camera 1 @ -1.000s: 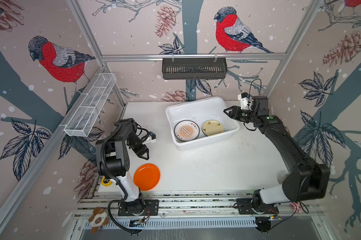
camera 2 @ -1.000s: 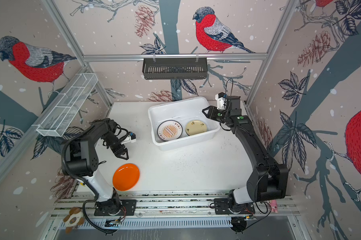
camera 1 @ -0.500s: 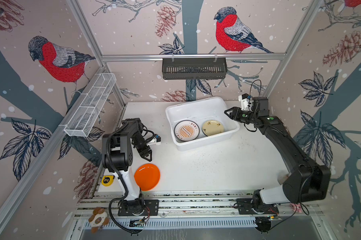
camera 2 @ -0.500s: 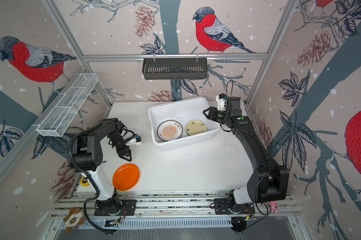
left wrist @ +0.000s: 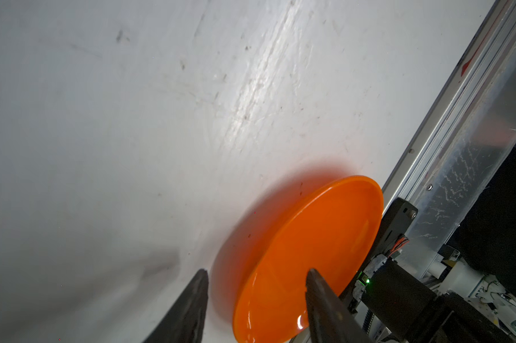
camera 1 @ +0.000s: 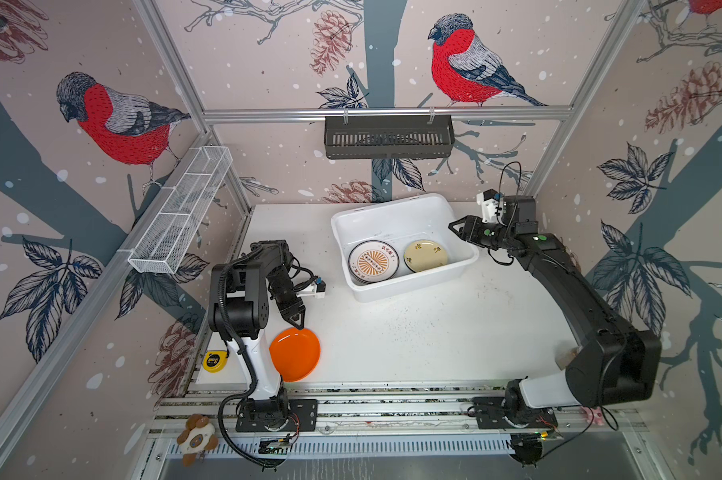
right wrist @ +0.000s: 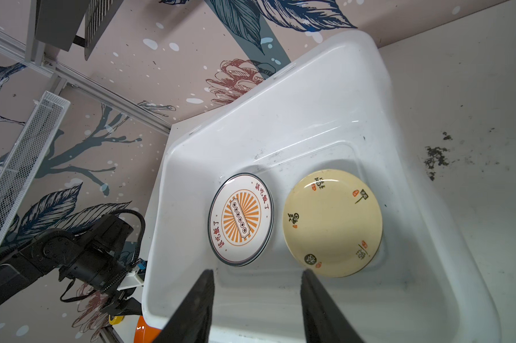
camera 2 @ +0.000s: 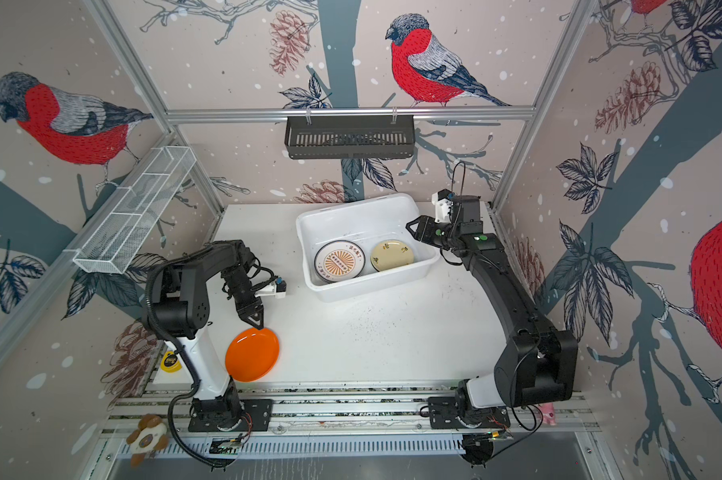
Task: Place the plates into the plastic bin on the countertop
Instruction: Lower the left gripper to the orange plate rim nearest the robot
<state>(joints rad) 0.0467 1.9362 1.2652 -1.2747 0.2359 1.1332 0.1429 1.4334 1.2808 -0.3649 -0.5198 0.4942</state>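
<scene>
An orange plate [camera 1: 295,353] [camera 2: 252,353] lies flat on the white countertop [camera 1: 434,332] near its front left corner. My left gripper [camera 1: 299,323] [left wrist: 255,276] points down at the plate's far rim. It is open, with one finger over the orange plate [left wrist: 310,243] and the other outside its rim. The white plastic bin [camera 1: 392,205] [right wrist: 280,118] holds a sunburst plate [camera 1: 374,262] [right wrist: 240,219] lying on others, and a cream plate [camera 1: 426,256] [right wrist: 332,222]. My right gripper [camera 1: 455,230] [right wrist: 256,273] hangs open and empty over the bin's right rim.
A black slatted basket [camera 1: 388,137] hangs on the back rail. A white wire rack [camera 1: 180,212] runs along the left wall. A yellow tape measure [camera 1: 214,360] lies left of my left arm's base. An aluminium rail [camera 1: 392,409] edges the front.
My left gripper has swung down and forward to the orange plate's far rim, and its jaws have narrowed. The right arm has held still over the bin.
</scene>
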